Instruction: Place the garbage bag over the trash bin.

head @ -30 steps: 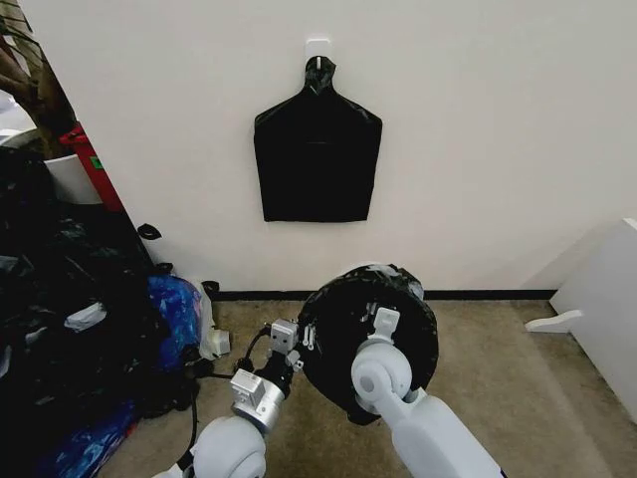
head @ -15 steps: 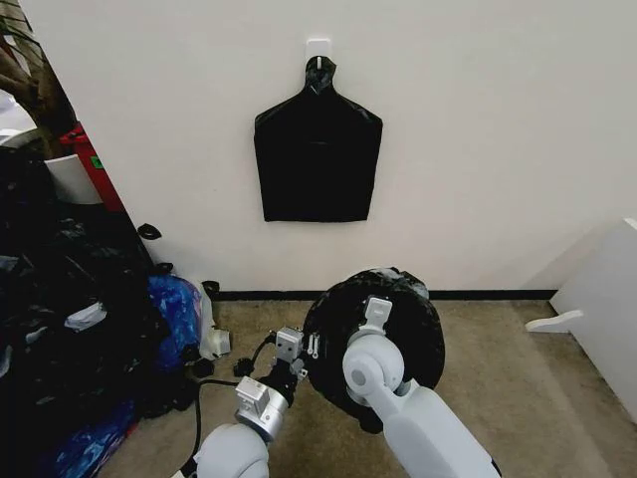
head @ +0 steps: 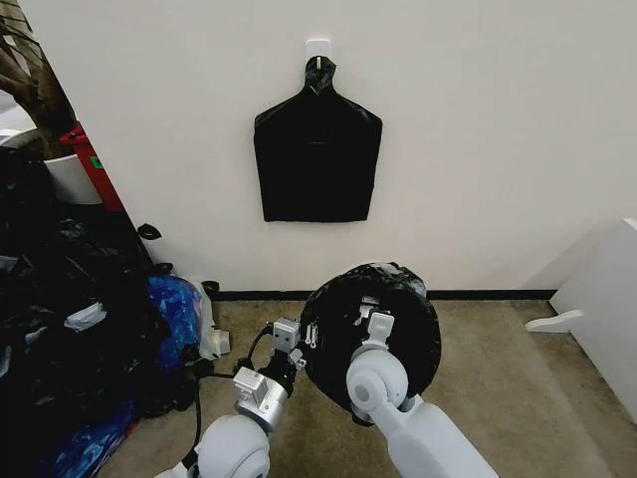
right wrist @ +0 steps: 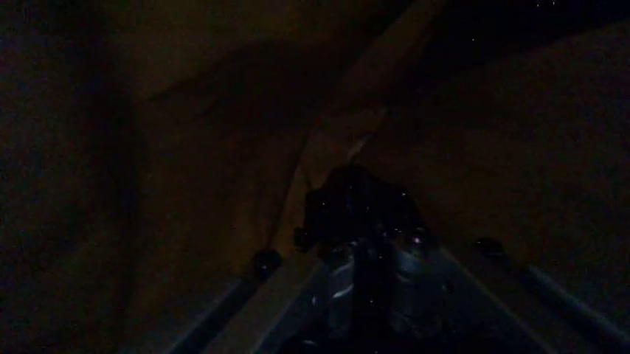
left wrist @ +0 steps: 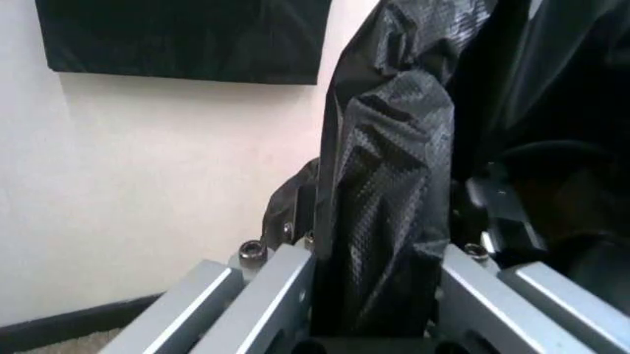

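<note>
Beige carpet (head: 518,378) runs up to a plain white wall (head: 498,149), with a dark skirting strip where the two meet. High on the wall, in the upper middle of the head view, a flat black bag pack (head: 317,154) hangs from a small white hook (head: 318,47). Down the left side of the frame lies a heap of black and blue bags (head: 90,329), and a piece of white box-shaped furniture (head: 607,299) stands at the right edge.

In the lower middle of the head view the garbage bag (head: 343,329) is held up with its mouth open; light shines on its far edge. The bag's black plastic forms the round mouth.

The left gripper (head: 297,351) sits at the open bag's left side, level with the rim. In the left wrist view its two metal fingers (left wrist: 265,302) are pinching a crinkled fold of the bag (left wrist: 389,192) between them.

The right arm (head: 376,376) reaches up from the bottom of the frame and goes down into the open bag. The right wrist view is very dark, with the right gripper (right wrist: 359,243) inside the black plastic; I cannot tell how its fingers are set.
</note>
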